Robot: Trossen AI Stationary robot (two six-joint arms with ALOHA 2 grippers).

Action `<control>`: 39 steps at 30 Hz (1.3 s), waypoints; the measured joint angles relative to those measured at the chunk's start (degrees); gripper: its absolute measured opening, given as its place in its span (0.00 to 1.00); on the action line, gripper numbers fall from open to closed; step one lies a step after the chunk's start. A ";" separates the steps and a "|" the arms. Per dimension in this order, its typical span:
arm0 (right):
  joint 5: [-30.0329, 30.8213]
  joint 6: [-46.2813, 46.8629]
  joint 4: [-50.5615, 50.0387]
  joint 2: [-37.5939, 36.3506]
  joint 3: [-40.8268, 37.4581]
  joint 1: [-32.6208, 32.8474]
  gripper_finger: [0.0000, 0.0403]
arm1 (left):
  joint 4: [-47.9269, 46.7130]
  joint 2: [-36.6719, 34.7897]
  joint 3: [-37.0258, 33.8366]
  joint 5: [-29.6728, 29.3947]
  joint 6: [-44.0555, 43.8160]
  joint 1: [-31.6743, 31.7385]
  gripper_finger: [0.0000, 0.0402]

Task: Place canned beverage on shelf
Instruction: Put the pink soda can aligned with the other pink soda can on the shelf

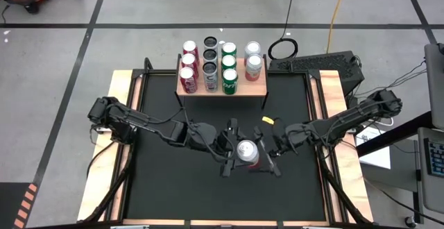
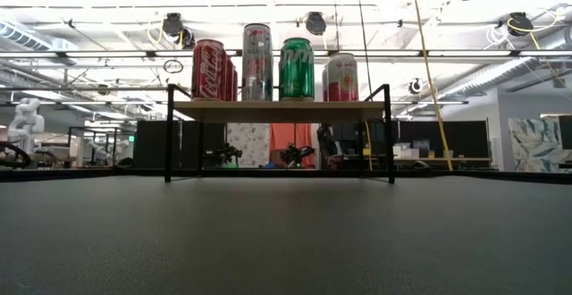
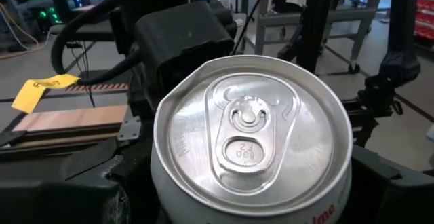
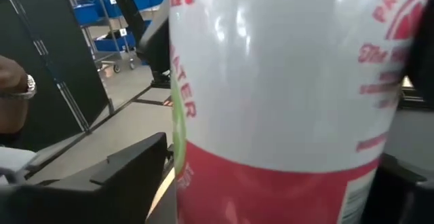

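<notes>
The black table mat [image 1: 159, 187] lay under both arms. At its far edge stood the shelf [image 1: 261, 85], a light-wood board on thin black legs, loaded with upright cans: three red cans [image 1: 189, 71] on the left, then dark ones, green ones [image 1: 229, 73], and white-and-red ones at the right end.

Near the middle of the mat, well apart from the shelf, the two arms met at one canned beverage [image 1: 247, 152], a white can with a red lower band, held upright above the mat with its silver top up. The left gripper [image 1: 232, 150] reached in from the left, its wide-spread fingers on either side of the can. The right gripper [image 1: 265, 153] came from the right, its fingers also wide around the can's body. Which set of fingers pressed on the can I could not tell.
</notes>
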 joint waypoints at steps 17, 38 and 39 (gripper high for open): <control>-0.24 -2.35 -0.05 0.05 0.00 -1.09 0.68 | -0.30 0.00 0.00 -0.51 3.06 -0.07 0.80; 5.50 -3.13 -10.32 -4.21 0.04 -1.31 0.69 | -15.69 -5.80 -0.02 -19.08 -1.48 -6.78 0.97; 5.78 -2.88 -12.29 -4.82 0.04 -1.25 0.69 | -16.81 -5.90 -0.02 -20.20 -2.26 -7.25 0.97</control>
